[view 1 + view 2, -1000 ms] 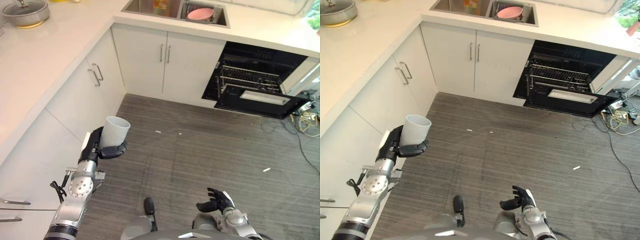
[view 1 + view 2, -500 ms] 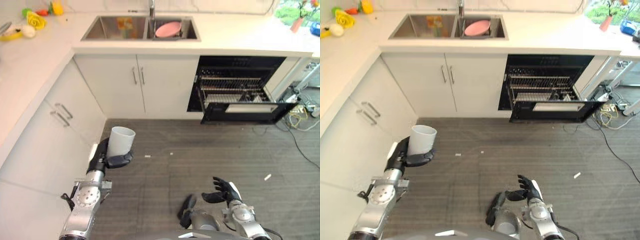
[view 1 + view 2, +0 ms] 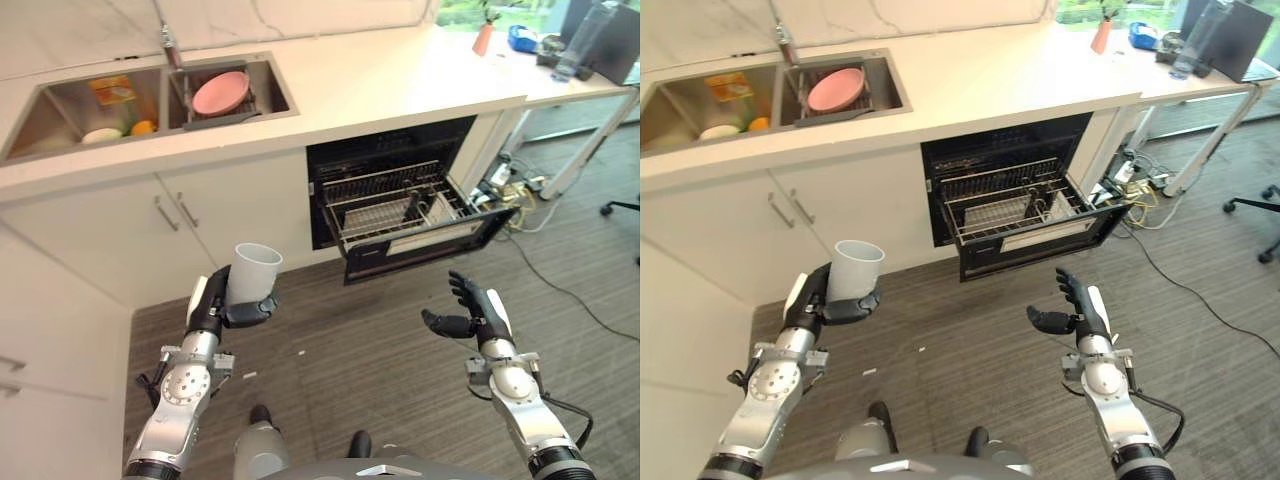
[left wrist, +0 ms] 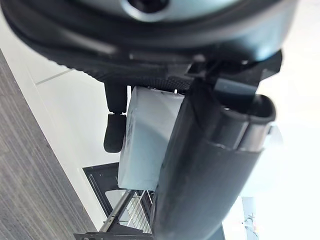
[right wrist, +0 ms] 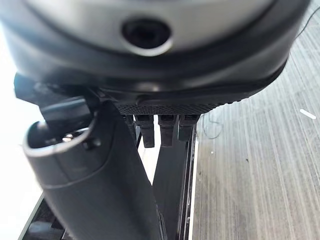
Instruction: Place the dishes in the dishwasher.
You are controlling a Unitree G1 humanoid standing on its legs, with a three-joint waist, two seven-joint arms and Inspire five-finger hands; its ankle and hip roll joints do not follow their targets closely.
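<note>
The left hand (image 3: 215, 305) was curled round a white cup (image 3: 254, 272), thumb and fingers wrapping its lower half; the cup stood upright, mouth open to the ceiling, held in the air above the floor on the near left. In the left wrist view the cup's (image 4: 145, 145) smooth, matte wall showed between the dark thumb and a finger pressed to its side.

The right hand (image 3: 476, 310) hung empty on the near right, fingers spread and relaxed, thumb pointing left, well apart from anything.

Between the two hands lay an open stretch of grey, fine-striped floor (image 3: 370, 350), with a few small pale scraps on it. Beyond that stretch stood the dishwasher (image 3: 400, 190), a black cavity under the white countertop (image 3: 400, 85). Its door (image 3: 425, 245) was folded down and its wire rack (image 3: 390, 205) pulled out over the door; the rack's thin metal rods formed an open grid. The door's near edge jutted out into the floor space, well clear of both hands.

Left of the dishwasher ran flat white cabinet doors (image 3: 215, 210) with slim metal handles. Above them a steel double sink (image 3: 140, 95) was set into the countertop, with a round pink plate (image 3: 221, 92) leaning in its right basin.
</note>
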